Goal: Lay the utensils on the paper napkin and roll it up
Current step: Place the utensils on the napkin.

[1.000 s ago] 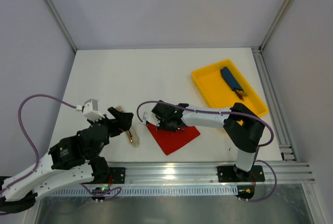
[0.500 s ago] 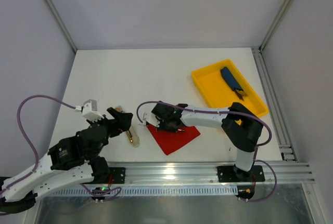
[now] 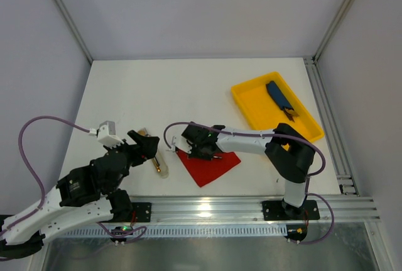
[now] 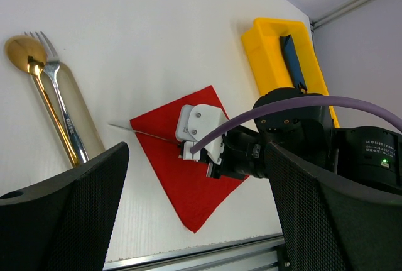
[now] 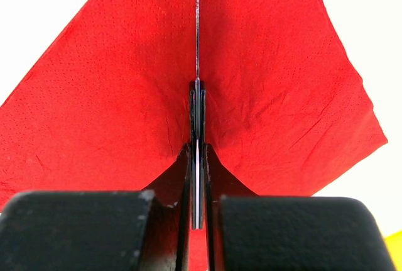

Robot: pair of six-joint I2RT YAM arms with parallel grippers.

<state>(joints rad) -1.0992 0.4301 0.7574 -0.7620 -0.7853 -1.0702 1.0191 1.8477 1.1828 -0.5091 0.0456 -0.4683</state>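
At the table's near edge, about 6 o'clock, the right gripper (image 3: 200, 149) is clamped shut on a knife over the napkin (image 3: 210, 164). The red paper lies flat beneath its jaws in the wrist view. Over the past second this gripper has crept a shade toward 9 o'clock, and the napkin has barely stirred. The left gripper (image 3: 143, 145), its jaws spread wide and holding nothing, has stayed still. It hangs well above the fork (image 4: 63, 107) and spoon (image 4: 25, 51).

Both utensils lie side by side at 7 o'clock, half inside a beige sleeve (image 4: 85, 129). They are clear of the napkin and untouched. By the look of it the task is at an early stage: the sheet is spread out, the knife is being placed on it, and the rolling has not begun.

A thin pale line runs out from the right jaws toward 9 o'clock. Both wrist cameras catch it edge-on, and it is the blade of the knife. From above, the right gripper hides the napkin's corner and the left arm crowds the sleeve's upper end. The handles vanish behind a left finger (image 4: 56, 221) in the wrist view. At 2 o'clock the tray (image 3: 251, 104) holds a blue item (image 3: 279, 95) whose nature stays unclear.
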